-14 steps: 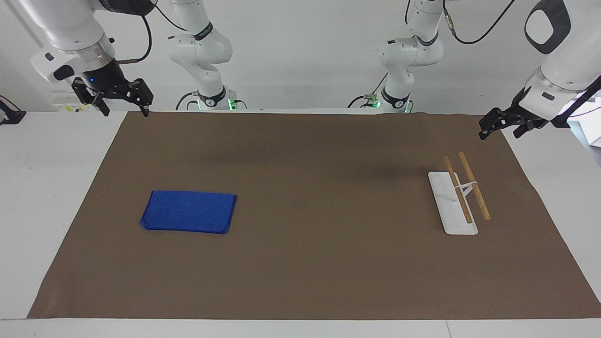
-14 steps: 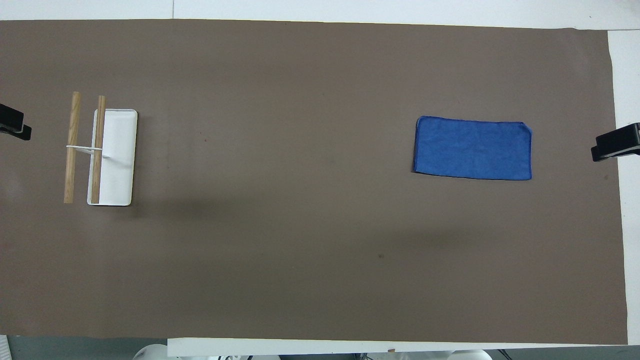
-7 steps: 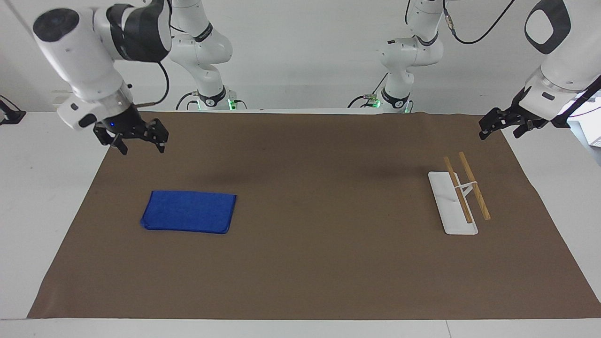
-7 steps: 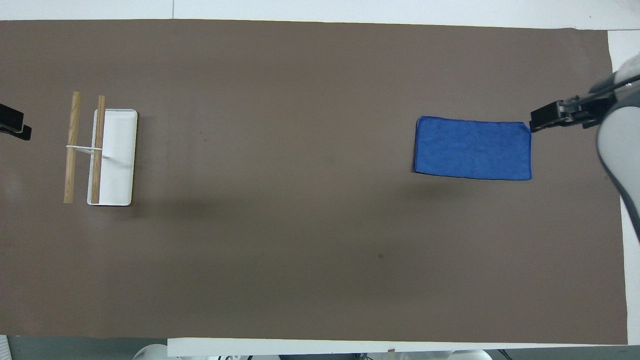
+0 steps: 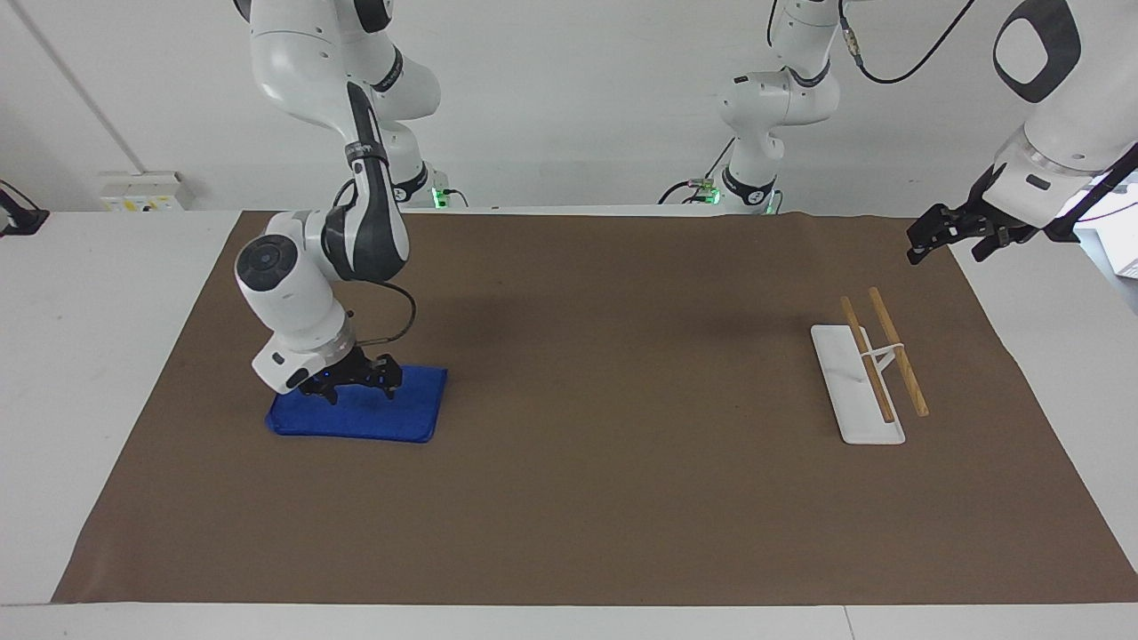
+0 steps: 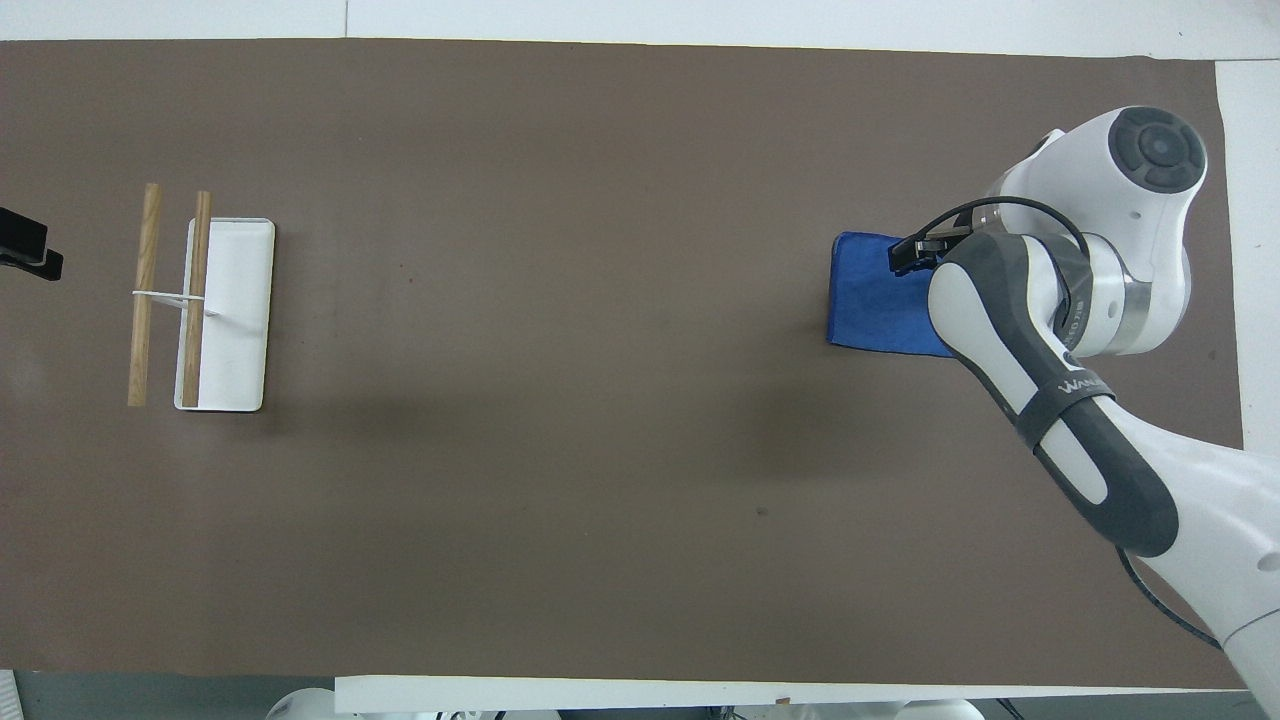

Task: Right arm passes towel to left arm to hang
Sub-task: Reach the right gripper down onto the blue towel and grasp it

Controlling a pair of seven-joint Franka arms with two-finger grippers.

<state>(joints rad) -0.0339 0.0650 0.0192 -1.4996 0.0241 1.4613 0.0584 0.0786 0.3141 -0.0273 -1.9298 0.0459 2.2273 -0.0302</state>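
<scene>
The blue towel [image 5: 396, 416] lies flat on the brown mat toward the right arm's end of the table; it also shows in the overhead view [image 6: 868, 300], partly covered by the arm. My right gripper [image 5: 358, 388] is just above the towel's edge nearer the robots, its fingers spread open with the tips over the cloth. In the overhead view only one finger [image 6: 912, 254] shows from under the wrist. My left gripper [image 5: 944, 238] waits in the air over the mat's edge at the left arm's end, and its tip shows in the overhead view [image 6: 24, 244].
The rack [image 5: 880, 366] with two wooden rods on a white base [image 5: 840, 369] stands toward the left arm's end, below the left gripper; it also shows in the overhead view [image 6: 172, 296]. The brown mat [image 5: 605, 462] covers the table.
The right arm has swung in from the table's end and come down until its open gripper is just above the towel. The towel, rack and left arm have not moved.
</scene>
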